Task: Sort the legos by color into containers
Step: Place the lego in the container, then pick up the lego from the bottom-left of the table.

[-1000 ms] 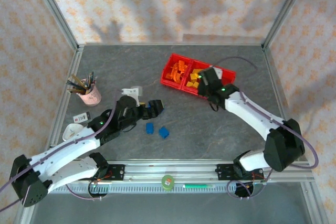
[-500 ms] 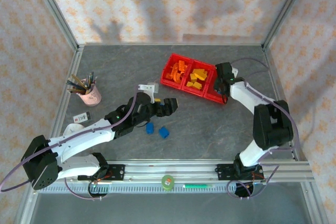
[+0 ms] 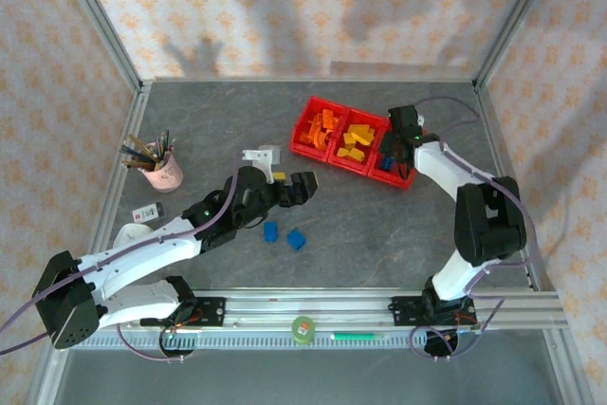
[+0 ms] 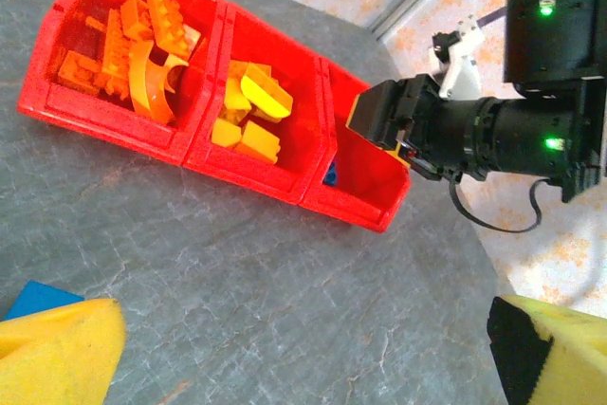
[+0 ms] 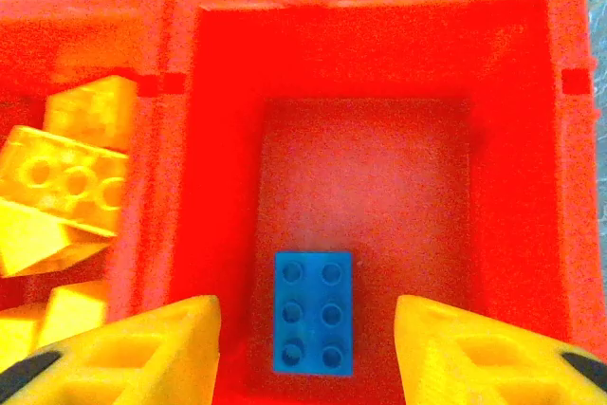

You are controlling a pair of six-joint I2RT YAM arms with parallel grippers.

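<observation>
The three joined red containers point(image 3: 334, 155) sit at centre right. The left bin holds orange legos point(image 4: 133, 45), the middle one yellow legos point(image 4: 248, 113). A blue brick point(image 5: 313, 311) lies flat on the floor of the right bin point(image 5: 512, 187). My right gripper point(image 5: 308, 353) hangs open over that bin, its yellow fingers point(image 5: 142, 348) either side of the brick and not touching it. From above, the right gripper point(image 3: 392, 151) is over the bin's end. My left gripper point(image 3: 303, 185) stands open and empty over bare table, with two blue legos point(image 3: 270, 230) point(image 3: 297, 239) just in front of it.
A pink pencil cup point(image 3: 163, 173) stands at the left, with a white cup point(image 3: 128, 237) and a small label point(image 3: 147, 211) nearer the left edge. Metal frame posts bound the table. A green tape roll point(image 3: 303, 327) lies on the front rail.
My right gripper moved from the middle bin to the right bin and opened; the blue brick now lies in that bin. My left arm reached a little forward and right.
</observation>
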